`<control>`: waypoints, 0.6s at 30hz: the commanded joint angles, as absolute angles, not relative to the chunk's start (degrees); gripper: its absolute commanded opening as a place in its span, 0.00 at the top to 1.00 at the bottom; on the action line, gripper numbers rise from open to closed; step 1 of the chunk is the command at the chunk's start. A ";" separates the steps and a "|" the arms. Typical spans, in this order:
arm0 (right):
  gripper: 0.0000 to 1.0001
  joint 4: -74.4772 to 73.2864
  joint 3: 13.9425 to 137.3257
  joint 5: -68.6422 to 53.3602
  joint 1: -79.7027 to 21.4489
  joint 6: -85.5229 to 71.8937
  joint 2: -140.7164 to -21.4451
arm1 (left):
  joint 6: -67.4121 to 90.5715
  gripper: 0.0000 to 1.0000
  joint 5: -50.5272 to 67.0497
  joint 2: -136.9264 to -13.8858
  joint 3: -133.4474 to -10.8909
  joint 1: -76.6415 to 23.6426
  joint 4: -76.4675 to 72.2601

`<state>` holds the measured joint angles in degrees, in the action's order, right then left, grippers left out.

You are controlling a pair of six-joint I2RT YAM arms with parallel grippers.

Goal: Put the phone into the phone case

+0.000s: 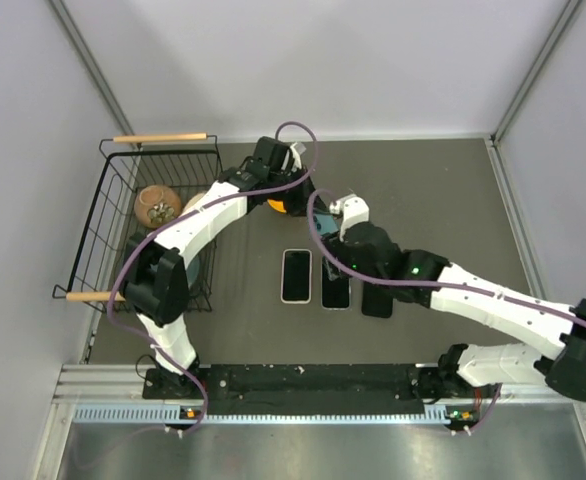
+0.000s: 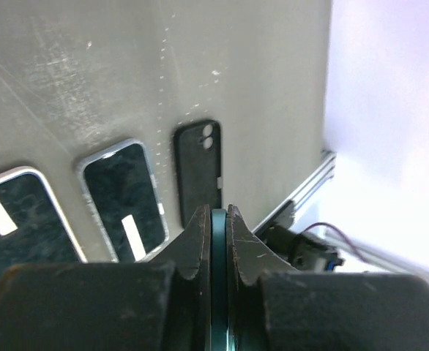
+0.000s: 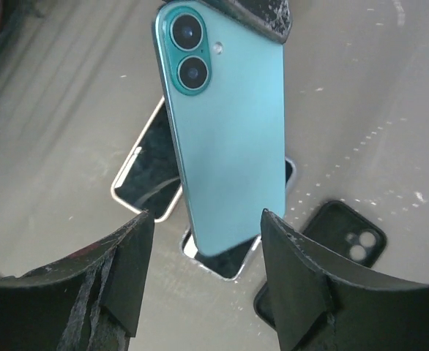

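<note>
My left gripper (image 2: 219, 216) is shut on the edge of a teal-backed phone (image 3: 225, 139) and holds it upright above the table; its fingers (image 3: 262, 14) pinch the phone's top. My right gripper (image 3: 203, 216) is open, facing the teal phone's back, fingers apart from it. Below lie a white-rimmed black-screened phone (image 1: 295, 275), a black-screened phone with a greyish translucent rim (image 1: 335, 287) (image 2: 123, 197), and a black case with a camera cut-out (image 1: 377, 300) (image 2: 198, 172). I cannot make out a separate clear phone case.
A black wire basket (image 1: 103, 215) with wooden handles stands at the left, holding a brown round object (image 1: 157, 205). An orange thing (image 1: 276, 204) shows under the left arm. A metal rail (image 1: 303, 380) runs along the near edge. Grey walls close the back and sides.
</note>
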<state>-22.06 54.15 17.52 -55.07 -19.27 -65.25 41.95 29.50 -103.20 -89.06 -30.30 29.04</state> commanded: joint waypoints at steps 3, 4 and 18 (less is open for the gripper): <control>0.39 -28.29 64.32 42.96 -63.70 -20.22 -75.13 | 54.75 1.00 31.91 -97.82 -89.21 -30.06 21.09; 0.39 -29.17 65.47 45.24 -64.42 -19.87 -77.93 | 54.93 1.00 31.56 -97.56 -89.21 -30.06 21.27; 0.76 -42.98 77.43 72.15 -67.76 -16.79 -96.85 | 55.11 1.00 25.76 -95.36 -85.78 -29.88 27.95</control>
<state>-39.33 75.11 63.72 -66.65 -17.74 -95.88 53.98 26.46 -99.09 -86.63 -30.04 28.12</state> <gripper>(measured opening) 0.287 0.085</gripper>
